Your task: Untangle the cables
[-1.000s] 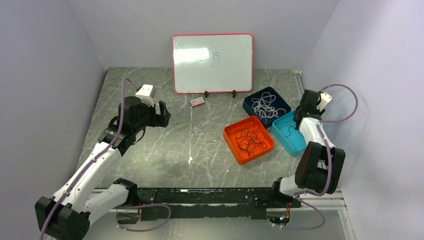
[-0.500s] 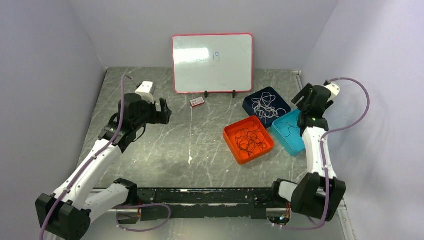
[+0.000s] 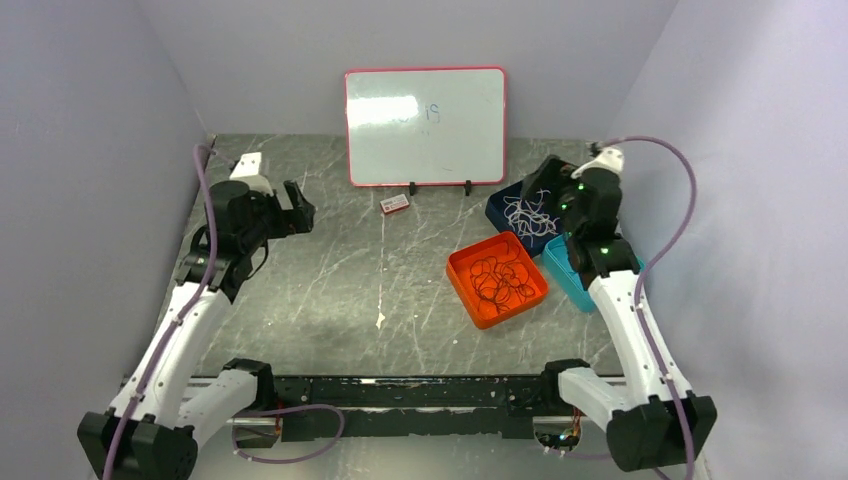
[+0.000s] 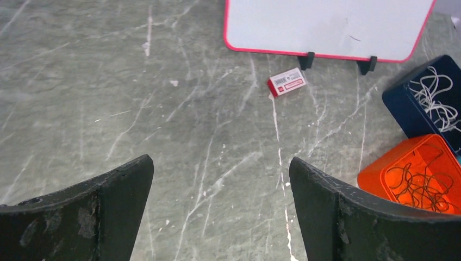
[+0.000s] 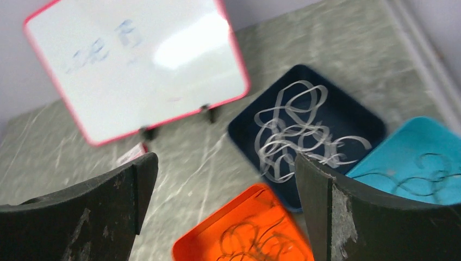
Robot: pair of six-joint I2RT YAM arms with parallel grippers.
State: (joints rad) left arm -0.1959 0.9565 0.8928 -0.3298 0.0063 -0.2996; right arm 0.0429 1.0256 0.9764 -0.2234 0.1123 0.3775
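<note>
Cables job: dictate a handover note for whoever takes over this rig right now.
Left gripper: open, empty, above the table on the left side.
Right gripper: open, empty, raised near the navy tray.
White cables lie tangled in the navy tray, dark cables are tangled in the orange tray, and a thin dark cable is in the teal tray.
Done: one dark cable put in the teal tray.
Left: the rest of the untangling.

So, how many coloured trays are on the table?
3: a dark blue tray nearest the whiteboard, an orange tray nearer, to its left, a teal tray rightmost, partly under the right arm.
</note>
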